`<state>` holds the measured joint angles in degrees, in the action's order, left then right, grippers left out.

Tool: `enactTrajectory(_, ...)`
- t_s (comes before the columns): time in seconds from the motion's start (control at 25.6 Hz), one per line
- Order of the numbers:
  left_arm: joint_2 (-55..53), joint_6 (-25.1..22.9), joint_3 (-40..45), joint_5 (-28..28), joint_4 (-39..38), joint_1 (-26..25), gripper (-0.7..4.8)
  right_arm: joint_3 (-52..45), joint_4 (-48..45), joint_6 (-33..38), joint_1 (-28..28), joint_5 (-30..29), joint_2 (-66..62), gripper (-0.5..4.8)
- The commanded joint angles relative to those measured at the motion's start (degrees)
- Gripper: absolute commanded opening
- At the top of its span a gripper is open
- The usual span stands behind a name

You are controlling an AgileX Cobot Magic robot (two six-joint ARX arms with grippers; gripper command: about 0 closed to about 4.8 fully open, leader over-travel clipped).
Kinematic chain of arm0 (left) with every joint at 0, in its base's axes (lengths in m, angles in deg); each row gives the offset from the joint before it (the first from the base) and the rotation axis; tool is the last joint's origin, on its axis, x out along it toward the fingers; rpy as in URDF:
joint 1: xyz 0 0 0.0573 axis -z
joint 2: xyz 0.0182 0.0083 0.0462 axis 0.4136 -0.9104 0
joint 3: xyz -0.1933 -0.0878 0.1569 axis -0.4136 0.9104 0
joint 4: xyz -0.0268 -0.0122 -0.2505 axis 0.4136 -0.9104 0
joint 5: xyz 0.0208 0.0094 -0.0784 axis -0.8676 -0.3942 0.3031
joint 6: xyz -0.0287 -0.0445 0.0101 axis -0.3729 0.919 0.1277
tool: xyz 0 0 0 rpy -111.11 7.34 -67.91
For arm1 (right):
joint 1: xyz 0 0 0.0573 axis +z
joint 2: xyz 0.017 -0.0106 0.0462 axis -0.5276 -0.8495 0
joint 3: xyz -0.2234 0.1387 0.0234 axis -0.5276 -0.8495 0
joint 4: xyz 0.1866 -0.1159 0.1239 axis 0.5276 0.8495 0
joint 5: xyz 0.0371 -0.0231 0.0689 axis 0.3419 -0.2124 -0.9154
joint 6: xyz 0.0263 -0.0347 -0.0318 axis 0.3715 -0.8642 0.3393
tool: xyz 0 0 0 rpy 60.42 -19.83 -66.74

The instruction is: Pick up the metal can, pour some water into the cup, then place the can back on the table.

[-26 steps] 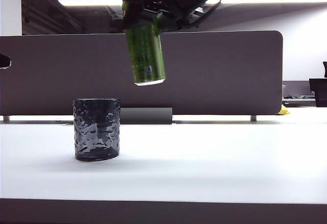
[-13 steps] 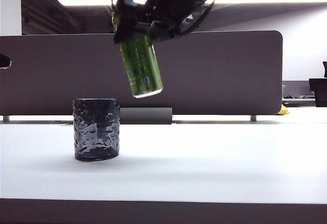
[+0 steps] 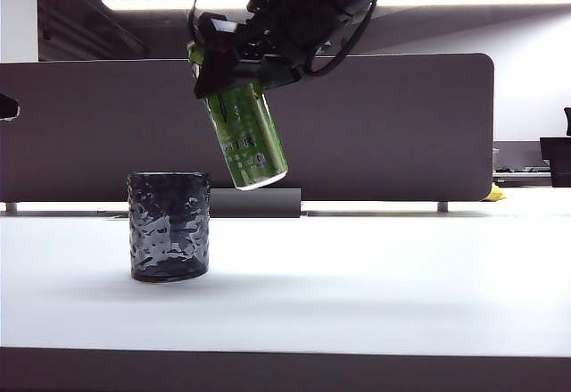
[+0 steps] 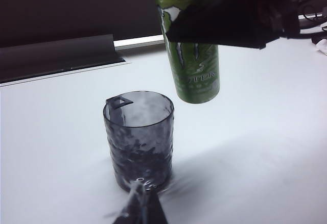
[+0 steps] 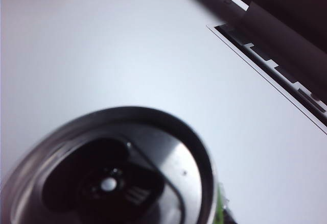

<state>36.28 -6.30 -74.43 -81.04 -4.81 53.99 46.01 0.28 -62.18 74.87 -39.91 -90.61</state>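
Two arms on the rig, only one in play: right gripper (image 3: 234, 57) hangs high above the white table (image 3: 375, 285), clamped around the upper part of the green energy-drink can (image 3: 250, 137), jaws pinching the can body. Can is in the air, tilted, top leaning toward the left of the exterior view and silver bottom rim swung right; it sits above and just right of the dark dimpled cup (image 3: 169, 227), not touching it. Cup stands upright on the table, in front of the dark grey partition panel (image 3: 401, 124). Left wrist view shows the same layout: can (image 4: 194, 66) hovering past the cup (image 4: 139, 137), with the right gripper (image 4: 230, 17) as a dark mass across the can's upper half. Right wrist view looks down onto the can's silver lid (image 5: 112, 178) with its tab opening, table (image 5: 127, 45) beyond. Left gripper: only a blurred dark tip (image 4: 142, 208) shows at the frame edge of its own wrist view, near the cup base; its jaws are together.
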Motion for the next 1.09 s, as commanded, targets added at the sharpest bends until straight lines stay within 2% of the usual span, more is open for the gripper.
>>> enactTrajectory(0.04,0.0,0.0,-0.1,0.0,0.8,-0.1,-0.05,0.7,-2.2,-1.5,0.1,-0.2,0.2,2.91)
enactTrajectory(0.66,0.0,0.0,-0.1,0.0,0.8,-0.1,-0.05,0.7,-1.8,-6.4,0.3,1.4,-0.8,2.91)
enactTrajectory(1.09,0.0,0.0,-0.1,0.0,0.8,-0.1,-0.05,6.4,4.5,-11.8,0.4,1.4,-3.4,2.92)
